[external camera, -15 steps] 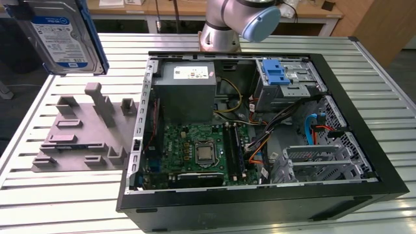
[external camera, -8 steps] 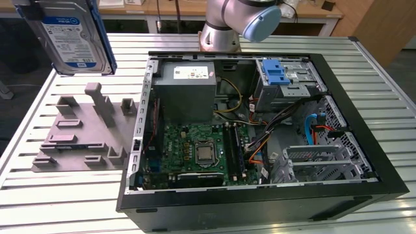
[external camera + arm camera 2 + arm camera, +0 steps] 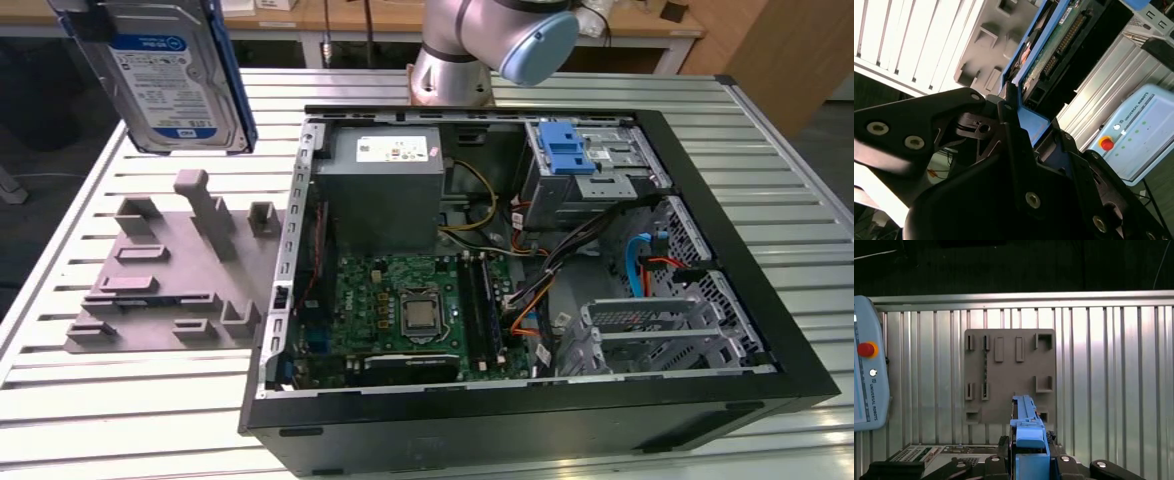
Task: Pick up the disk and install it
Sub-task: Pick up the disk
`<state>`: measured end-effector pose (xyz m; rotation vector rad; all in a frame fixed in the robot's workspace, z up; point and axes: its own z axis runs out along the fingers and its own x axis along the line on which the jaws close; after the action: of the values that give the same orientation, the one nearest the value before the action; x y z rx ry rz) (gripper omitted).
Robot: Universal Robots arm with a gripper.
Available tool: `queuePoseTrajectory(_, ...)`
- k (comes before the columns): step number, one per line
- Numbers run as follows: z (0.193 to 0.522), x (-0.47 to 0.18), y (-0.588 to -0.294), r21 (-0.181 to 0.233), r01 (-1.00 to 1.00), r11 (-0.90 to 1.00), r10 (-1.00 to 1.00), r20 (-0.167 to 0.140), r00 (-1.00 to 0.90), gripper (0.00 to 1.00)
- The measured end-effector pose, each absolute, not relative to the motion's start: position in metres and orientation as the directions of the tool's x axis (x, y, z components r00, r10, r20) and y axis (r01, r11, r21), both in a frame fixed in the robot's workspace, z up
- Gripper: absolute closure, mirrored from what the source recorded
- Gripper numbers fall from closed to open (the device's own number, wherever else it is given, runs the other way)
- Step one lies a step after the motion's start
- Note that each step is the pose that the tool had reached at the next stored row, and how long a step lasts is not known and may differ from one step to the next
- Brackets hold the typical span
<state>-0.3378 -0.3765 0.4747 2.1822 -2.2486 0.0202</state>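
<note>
Gripper (image 3: 1029, 455) around labelled disk (image 3: 171, 72) above fixture (image 3: 160, 290)

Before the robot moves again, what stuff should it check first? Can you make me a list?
1. Disk held tight: ok. In the first wrist view its blue carrier rail sits clamped in the end effector.
2. Disk lifted off the grey holder: ok. In the exterior view it hangs above the holder without touching it.
3. Computer case open: ok. The inside shows.
4. Room in the drive cage: ok. The cage is in view, open and empty.
5. Wires out of the way: not ok. They bunch right beside the cage.
</note>
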Motion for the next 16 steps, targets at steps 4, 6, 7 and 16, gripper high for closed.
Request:
queuePoseTrajectory(4,0.475,-0.328,-0.377,-0.004,-1.000,0.030,-0.999,0.015,-0.030,0.64)
queuePoseTrajectory(6,0.475,-0.322,-0.377,-0.003,-1.000,0.030,-0.999,0.015,-0.030,0.64)
queuePoseTrajectory(7,0.475,-0.319,-0.377,-0.003,-1.000,0.030,-0.999,0.015,-0.030,0.64)
queuePoseTrajectory(16,0.475,-0.296,-0.378,-0.003,-1.000,0.030,-0.999,0.015,-0.030,0.64)
